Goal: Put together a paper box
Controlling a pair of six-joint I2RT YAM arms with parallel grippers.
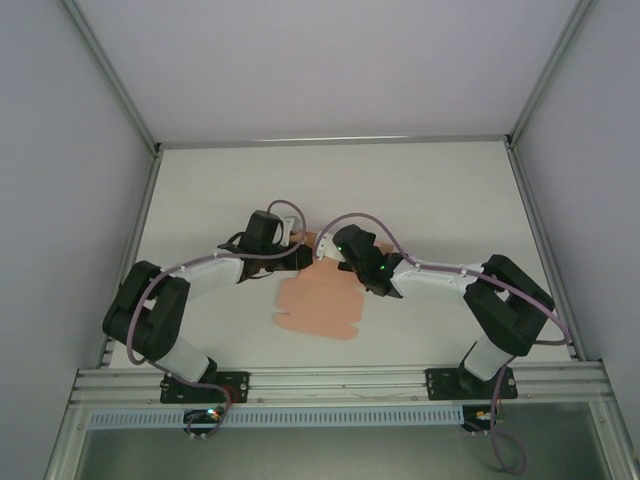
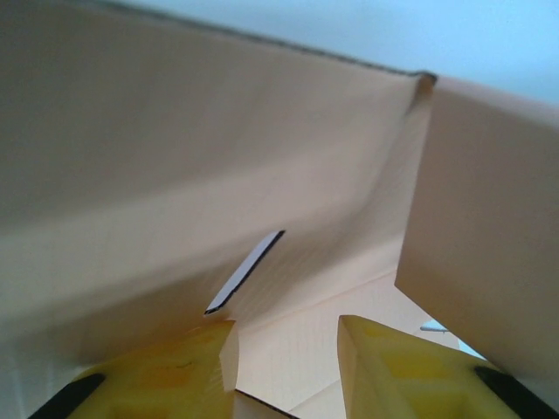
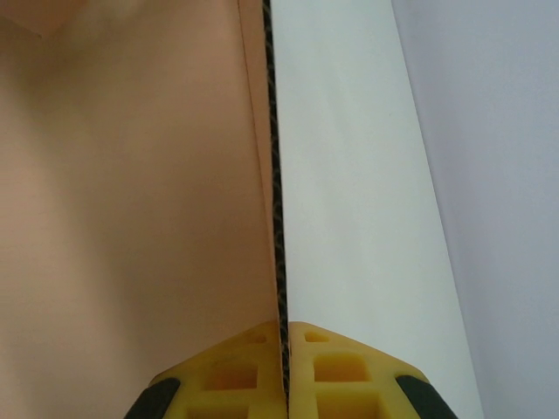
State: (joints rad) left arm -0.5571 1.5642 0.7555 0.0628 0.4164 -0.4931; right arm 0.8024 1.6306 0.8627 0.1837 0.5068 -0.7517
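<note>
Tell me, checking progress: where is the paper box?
Top view: the paper box lies mid-table between the arms, its far edge pinched in the right hand.

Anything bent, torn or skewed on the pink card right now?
Nothing clearly wrong. The paper box lies mostly flat, far flaps raised between the tools. The right tool is shut on a card edge; the left tool is open near a slot. One fold corner looks dark and crumpled, too blurred to call damage.
</note>
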